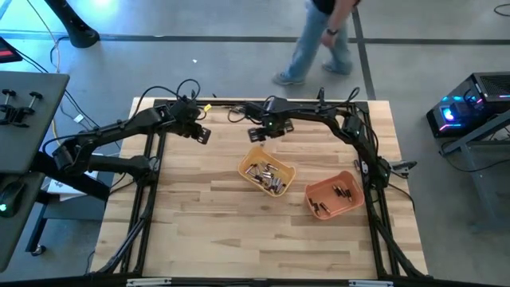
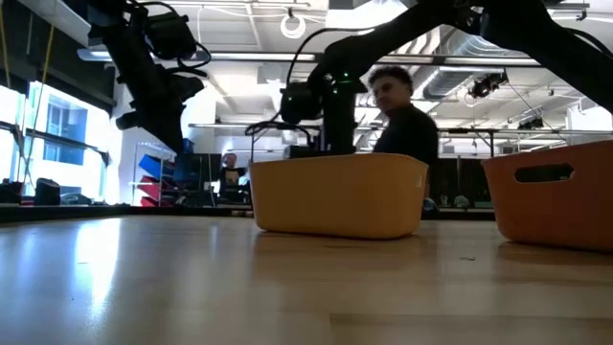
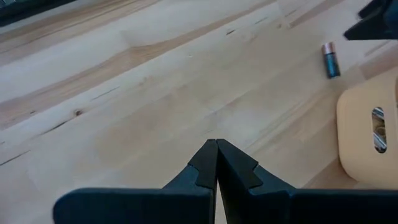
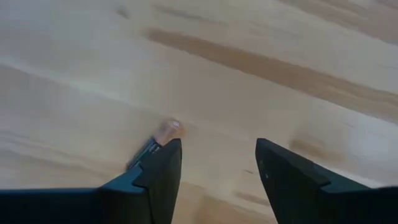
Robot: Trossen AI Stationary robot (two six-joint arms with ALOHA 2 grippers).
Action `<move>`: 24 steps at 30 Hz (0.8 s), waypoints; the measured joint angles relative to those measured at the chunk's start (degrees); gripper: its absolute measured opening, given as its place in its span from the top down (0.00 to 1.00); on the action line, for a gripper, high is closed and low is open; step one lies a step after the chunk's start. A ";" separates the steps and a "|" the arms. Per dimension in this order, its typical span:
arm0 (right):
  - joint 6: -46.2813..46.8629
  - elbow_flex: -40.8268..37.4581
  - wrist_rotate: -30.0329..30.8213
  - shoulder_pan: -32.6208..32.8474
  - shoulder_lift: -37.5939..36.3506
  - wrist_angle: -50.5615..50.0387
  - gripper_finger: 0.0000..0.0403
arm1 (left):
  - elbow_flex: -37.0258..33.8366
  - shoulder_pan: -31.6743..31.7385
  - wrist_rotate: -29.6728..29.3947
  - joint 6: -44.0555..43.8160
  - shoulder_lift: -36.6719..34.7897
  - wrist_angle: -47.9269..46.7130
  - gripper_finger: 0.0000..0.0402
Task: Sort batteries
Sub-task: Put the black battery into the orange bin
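Observation:
A loose battery point(image 4: 158, 140) with a coppery end lies on the bare wood at the table's far side; the left wrist view also shows this battery point(image 3: 330, 60). My right gripper point(image 4: 217, 155) is open just beside it. The cell lies outside the gap, partly hidden behind one finger point(image 4: 163, 167). In the high view the right gripper point(image 1: 263, 133) is just beyond the yellow tray point(image 1: 244, 166). More batteries point(image 1: 268, 176) lie in that tray, and others point(image 1: 339, 194) lie in the orange tray point(image 1: 351, 178). My left gripper point(image 3: 216, 148) is shut and empty at the table's far side, just left point(image 1: 201, 134) of the middle. My right gripper stands with one finger point(image 4: 163, 167) over the loose battery's dark end point(image 4: 144, 154). The finger hides that spot, so I cannot tell whether it touches the cell. The battery lies flat on the table.
The yellow tray point(image 2: 335, 196) sits at about the table's middle, and the orange tray point(image 2: 560, 201) sits right of it. Bare wood point(image 1: 199, 223) spreads over the near and left parts. A person point(image 1: 319, 40) walks on the floor beyond the far edge. A desk point(image 1: 24, 119) stands to the left.

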 joint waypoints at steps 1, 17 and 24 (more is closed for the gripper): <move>-0.68 0.00 -0.36 -0.06 0.00 -1.43 0.51 | 0.00 0.01 -0.01 0.19 0.00 0.00 1.00; 1.29 -5.59 -3.13 2.78 -1.67 -8.08 0.51 | 0.00 0.22 2.91 5.85 0.00 0.07 1.00; 10.55 -26.21 -3.23 2.23 -20.35 2.25 0.51 | 0.00 2.04 3.32 5.87 0.00 0.32 1.00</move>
